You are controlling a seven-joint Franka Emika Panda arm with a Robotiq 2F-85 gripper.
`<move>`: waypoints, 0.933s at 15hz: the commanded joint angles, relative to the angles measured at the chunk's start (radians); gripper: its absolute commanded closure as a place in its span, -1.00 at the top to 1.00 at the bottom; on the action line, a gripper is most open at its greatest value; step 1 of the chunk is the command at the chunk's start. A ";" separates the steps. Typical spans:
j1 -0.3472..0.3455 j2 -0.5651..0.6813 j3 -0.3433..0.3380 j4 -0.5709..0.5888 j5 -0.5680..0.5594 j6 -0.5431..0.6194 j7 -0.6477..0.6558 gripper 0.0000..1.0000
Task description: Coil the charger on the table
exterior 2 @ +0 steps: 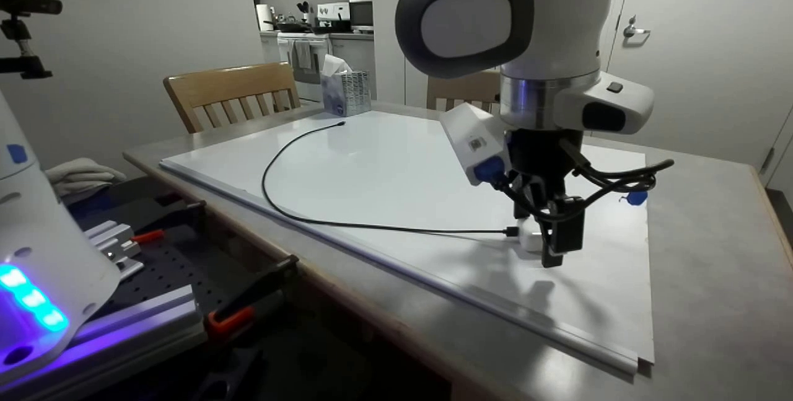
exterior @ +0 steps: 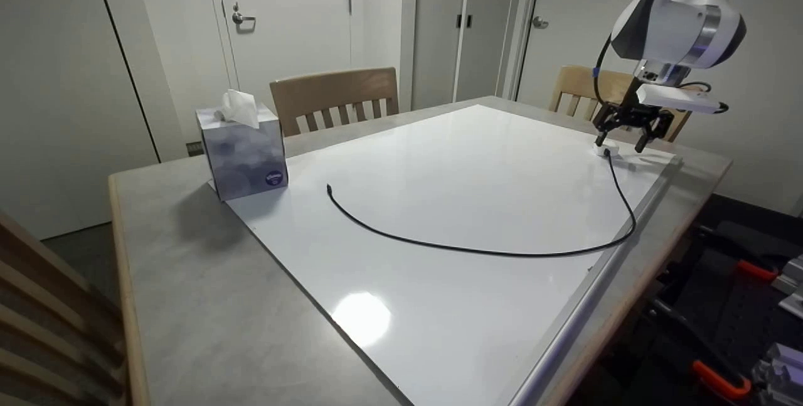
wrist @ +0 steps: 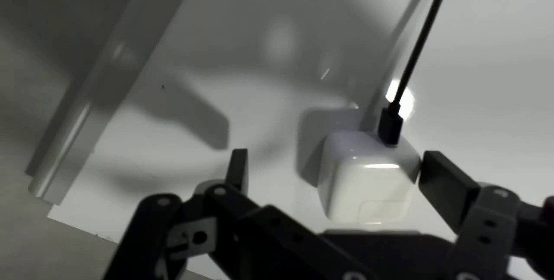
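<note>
– The end effector (wrist: 337, 169) is holding nothing, then?

– Nothing. Its fingers (wrist: 239, 169) stand wide apart, and the wrist view shows the brick (wrist: 368, 189) between them, well off centre. One finger is right beside it; whether they touch, I can't tell from here.

– So what happens if it closes?

– That finger would probably reach the brick before its partner does, and shove or twist it. The sides are rounded and glossy, so a shallow hold could slip.

– And the plug (wrist: 390, 126)?

– It sits in the brick. Lift with the cable (exterior: 502, 253) dragging behind, and the pull might work it loose.

– Where does the cable go?

– Across the counter (exterior: 452, 192) in one long bow, uncoiled, bending close by the rail (exterior 2: 576, 340), its free tip (exterior: 329, 190) near the box (exterior: 244, 158). The bend could catch on the rail if tugged. Nothing pins the tip, so a loop may well spring back out.

– Any worry for the box?

– Some: a wide swing of the slack end could whip that tip against its side.
</note>
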 commanded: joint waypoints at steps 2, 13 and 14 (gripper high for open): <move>-0.004 0.001 0.008 -0.022 0.010 0.042 0.000 0.31; -0.023 -0.012 0.053 0.006 -0.022 0.020 -0.115 -0.49; -0.025 -0.013 0.075 0.025 -0.018 0.007 -0.138 -0.49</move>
